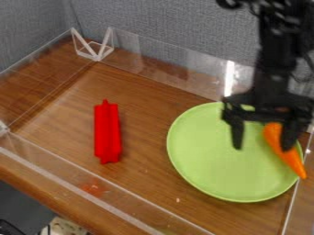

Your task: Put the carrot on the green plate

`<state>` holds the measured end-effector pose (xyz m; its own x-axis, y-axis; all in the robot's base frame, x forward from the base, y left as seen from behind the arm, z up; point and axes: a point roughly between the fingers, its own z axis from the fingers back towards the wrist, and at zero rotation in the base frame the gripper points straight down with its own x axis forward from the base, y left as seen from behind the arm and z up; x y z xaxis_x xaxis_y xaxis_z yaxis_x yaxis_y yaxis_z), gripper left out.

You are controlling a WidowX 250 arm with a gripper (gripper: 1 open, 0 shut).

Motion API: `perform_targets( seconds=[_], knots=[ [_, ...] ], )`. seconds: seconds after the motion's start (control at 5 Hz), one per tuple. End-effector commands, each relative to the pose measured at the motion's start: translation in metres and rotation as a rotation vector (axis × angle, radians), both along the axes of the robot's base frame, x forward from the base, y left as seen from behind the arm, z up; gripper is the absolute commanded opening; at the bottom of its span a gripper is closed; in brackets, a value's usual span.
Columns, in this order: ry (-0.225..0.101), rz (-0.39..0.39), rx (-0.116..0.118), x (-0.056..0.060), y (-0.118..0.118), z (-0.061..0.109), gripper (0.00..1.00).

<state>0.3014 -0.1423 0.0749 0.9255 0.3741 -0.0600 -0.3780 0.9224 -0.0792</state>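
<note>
The orange carrot (295, 162) lies along the right edge of the green plate (207, 156), its stem end pointing away from the camera and partly hidden behind my fingers. My gripper (266, 145) points straight down over the plate's right side and is open. One black finger is over the bare plate. The other is at the carrot's upper part. Nothing is held between them. I cannot tell whether the fingers touch the carrot.
A red ridged block (108, 131) lies on the wooden table to the left of the plate. A white wire stand (94, 43) sits at the back left corner. Clear acrylic walls (147, 207) fence the table all round.
</note>
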Motion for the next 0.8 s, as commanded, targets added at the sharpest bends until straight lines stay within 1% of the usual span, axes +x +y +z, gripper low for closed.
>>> perform_targets(
  seconds=[0.0,0.2,0.4,0.6],
  knots=[
    [-0.085,0.013,-0.054,0.026,-0.021,0.006,1.0],
    [-0.105,0.038,-0.074,0.038,-0.03,-0.006,1.0],
    [-0.124,0.054,-0.089,0.047,-0.036,-0.016,1.0],
    [-0.133,0.06,-0.103,0.052,-0.039,-0.022,1.0]
  ],
)
